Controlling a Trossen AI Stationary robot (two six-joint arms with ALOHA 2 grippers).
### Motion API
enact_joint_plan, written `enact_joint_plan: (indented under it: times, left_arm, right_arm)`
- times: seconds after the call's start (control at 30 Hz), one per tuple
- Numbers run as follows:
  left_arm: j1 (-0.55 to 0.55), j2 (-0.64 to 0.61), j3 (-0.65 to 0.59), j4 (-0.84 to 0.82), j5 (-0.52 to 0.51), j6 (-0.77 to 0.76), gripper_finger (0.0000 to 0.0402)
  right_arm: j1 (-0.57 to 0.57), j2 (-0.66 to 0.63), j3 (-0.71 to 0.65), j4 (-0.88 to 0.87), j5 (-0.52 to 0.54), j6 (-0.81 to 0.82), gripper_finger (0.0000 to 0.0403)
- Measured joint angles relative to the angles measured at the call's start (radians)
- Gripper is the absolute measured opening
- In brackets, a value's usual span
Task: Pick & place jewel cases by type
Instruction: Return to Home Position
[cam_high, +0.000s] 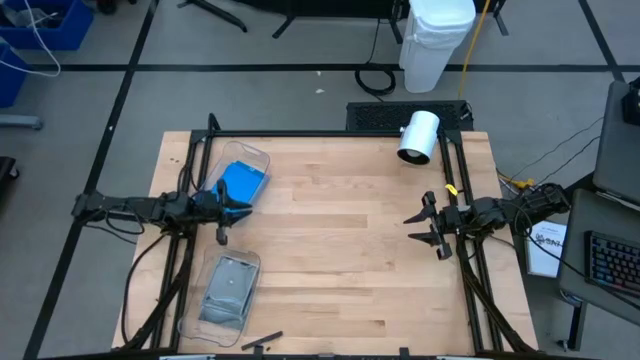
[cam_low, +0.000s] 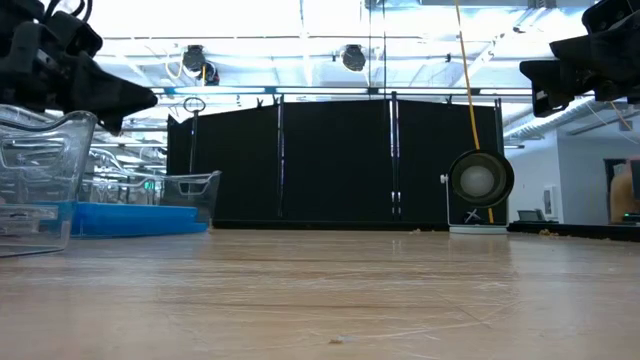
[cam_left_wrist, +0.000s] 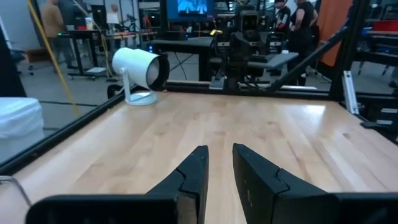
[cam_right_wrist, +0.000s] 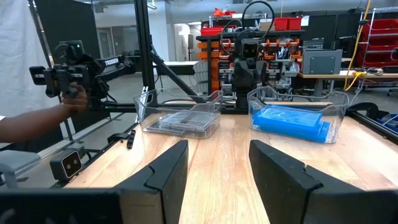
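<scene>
Over by the left side of the table (cam_high: 340, 230), the left gripper (cam_left_wrist: 221, 163) has its fingers a little way apart, with nothing between them. It hangs by the edge of a clear bin (cam_high: 263, 157) where the blue jewel cases (cam_high: 243, 184) lie stacked. Nearer the front edge, another clear bin (cam_high: 252, 262) holds the grey jewel cases (cam_high: 228, 288). Across the table, the right gripper (cam_right_wrist: 217, 158) hangs with fingers partly open, holding nothing.

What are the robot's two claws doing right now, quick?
Left gripper: open just a little, holding nothing.
Right gripper: partly open, holding nothing.
</scene>
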Motion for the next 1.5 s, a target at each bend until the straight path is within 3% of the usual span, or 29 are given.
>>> enact_joint_plan:
  times: [0.27,1.5]
  left_arm:
    - [0.028,0.036,0.0,-0.001,-0.008,-0.057,0.0079]
    - [0.027,0.045,-0.002,0.03,-0.009,-0.052,0.0079]
  right_arm:
    - [0.0,0.0,0.0,0.0,0.0,0.0,0.0164]
    - [0.0,0.0,-0.001,0.0,0.0,0.0,0.0164]
